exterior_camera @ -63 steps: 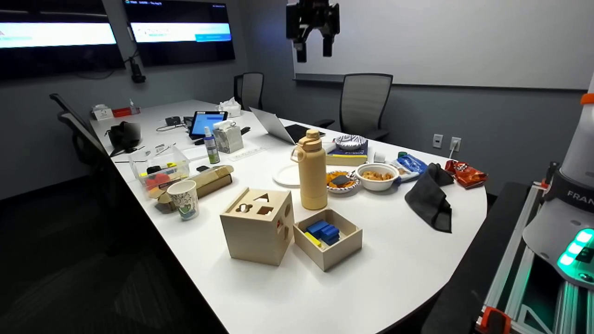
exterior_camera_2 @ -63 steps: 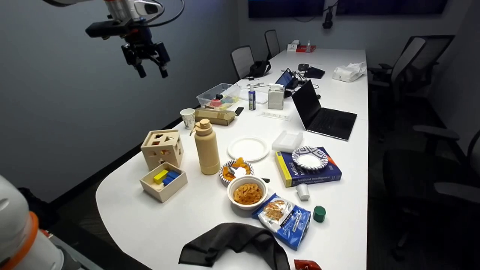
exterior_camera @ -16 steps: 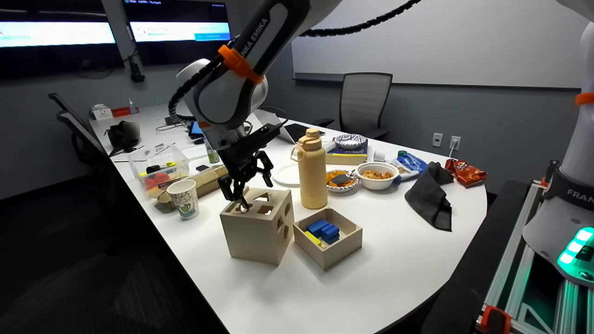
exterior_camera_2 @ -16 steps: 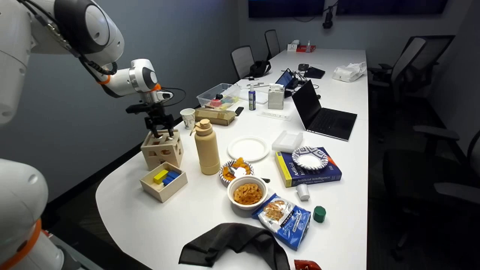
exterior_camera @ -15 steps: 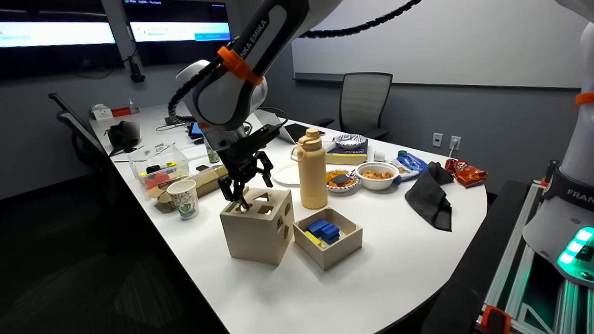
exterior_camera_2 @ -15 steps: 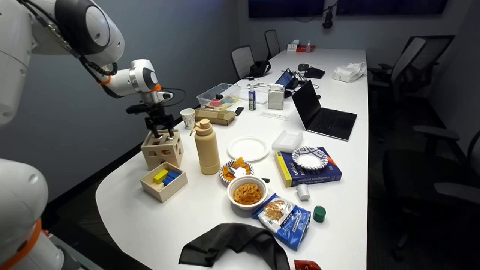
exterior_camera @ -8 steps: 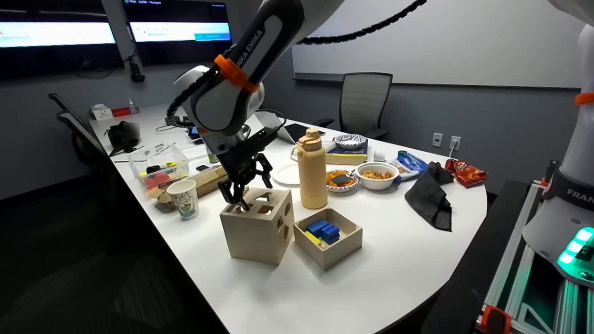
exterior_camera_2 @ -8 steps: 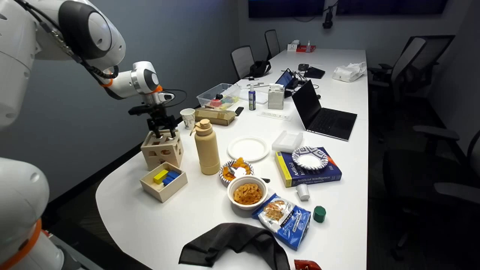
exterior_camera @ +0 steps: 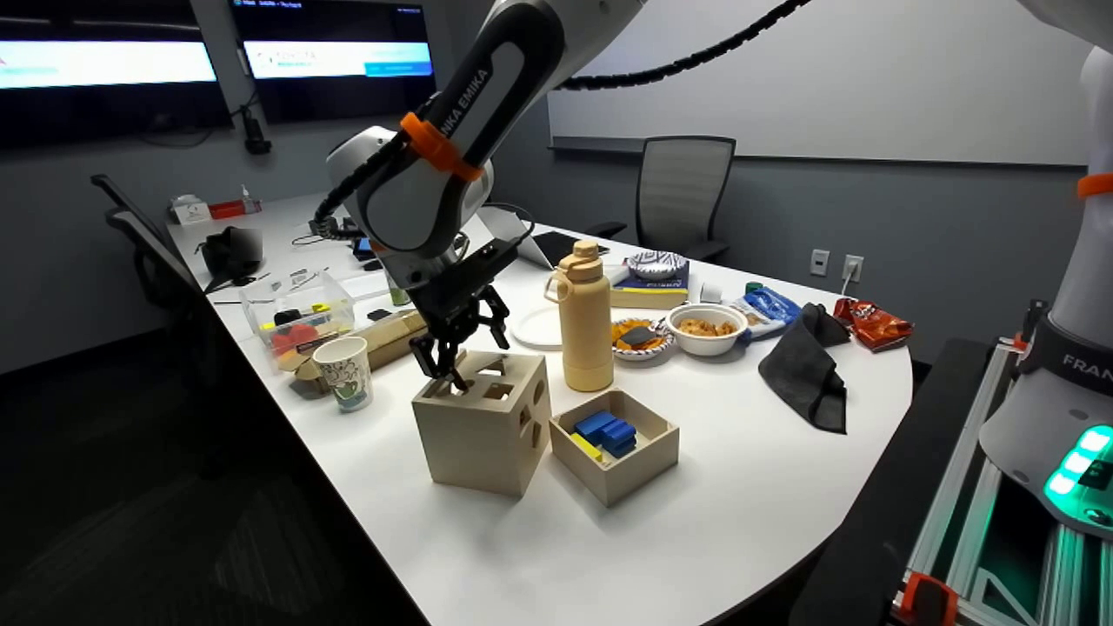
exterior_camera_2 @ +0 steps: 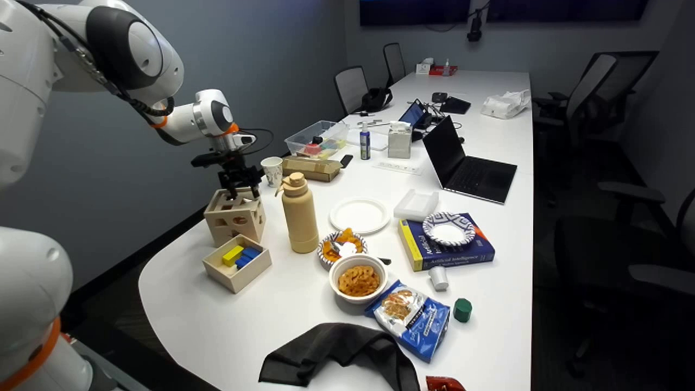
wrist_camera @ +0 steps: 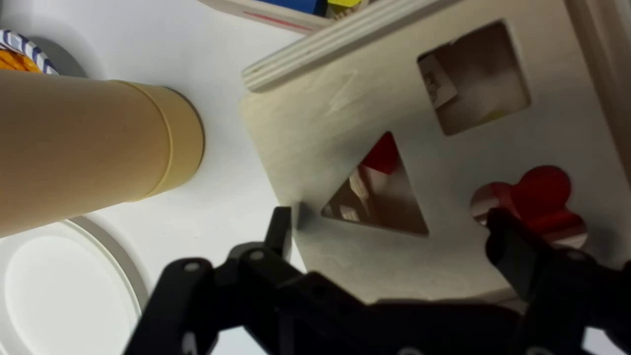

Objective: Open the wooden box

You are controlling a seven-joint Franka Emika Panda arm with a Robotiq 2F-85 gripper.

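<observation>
The wooden box stands at the near end of a white worktop in both exterior views, its lid on. A robot arm bends down to it, the jaws spread wide, released. The wrist view looks down on the lid: one of the jaws is at the clover-shaped hole, the other at the lid's edge near the triangular hole; whether either touches wood cannot be told. That view also shows a red shape beneath the lid, while the exterior views add holes in the box's side. Just beside the box stands a wooden tray holding blue blocks and a yellow block, only part of it reaching the wrist view. A tan bottle stands right of the box. Only the exterior views show the paper cup, farther off, and the black cloth, well to the right
</observation>
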